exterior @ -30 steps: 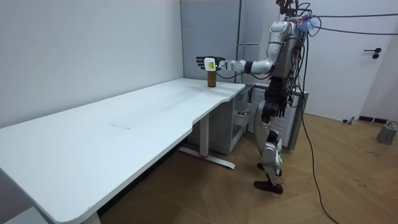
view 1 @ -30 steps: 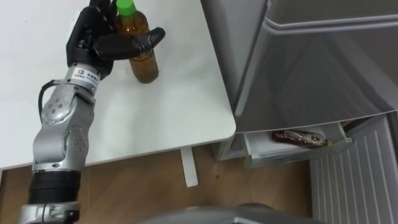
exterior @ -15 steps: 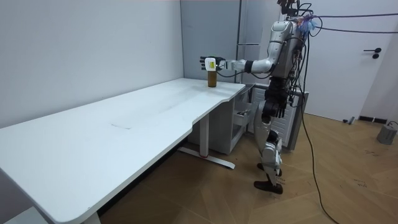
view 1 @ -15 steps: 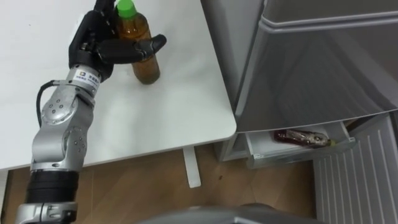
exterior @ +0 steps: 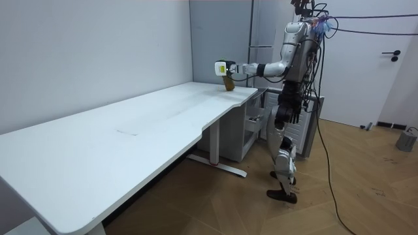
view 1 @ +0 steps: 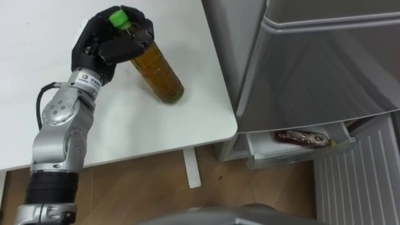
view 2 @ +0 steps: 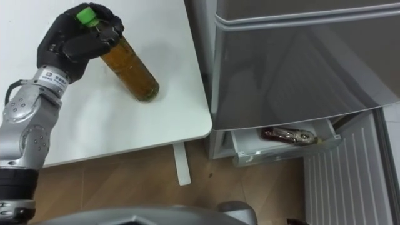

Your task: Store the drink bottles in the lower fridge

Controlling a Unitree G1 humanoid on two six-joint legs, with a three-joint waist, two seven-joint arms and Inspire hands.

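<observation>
A bottle of amber drink (view 1: 159, 75) with a green cap (view 1: 117, 17) slants over the white table (view 1: 125, 125) near its right edge. Its cap points to the far left and its base to the near right, low over the tabletop. My left hand (view 1: 103, 47) is curled round the bottle's neck and shoulder, just under the cap. The right eye view shows the same grip, with the hand (view 2: 69, 40) on the bottle (view 2: 131, 72). In the room view I stand at the table's end beside the fridge, left arm stretched out with the bottle (exterior: 228, 83).
The grey fridge (view 1: 312, 62) stands right of the table. Below it an open drawer (view 1: 300, 150) holds a dark red bottle (view 1: 303, 137). A white ribbed panel (view 1: 356, 181) stands at the lower right. Wooden floor lies below the table's edge.
My left hand's fingers have curled shut round the bottle's top. The bottle has tipped from upright to slanting, its base swinging toward me and to the right.
</observation>
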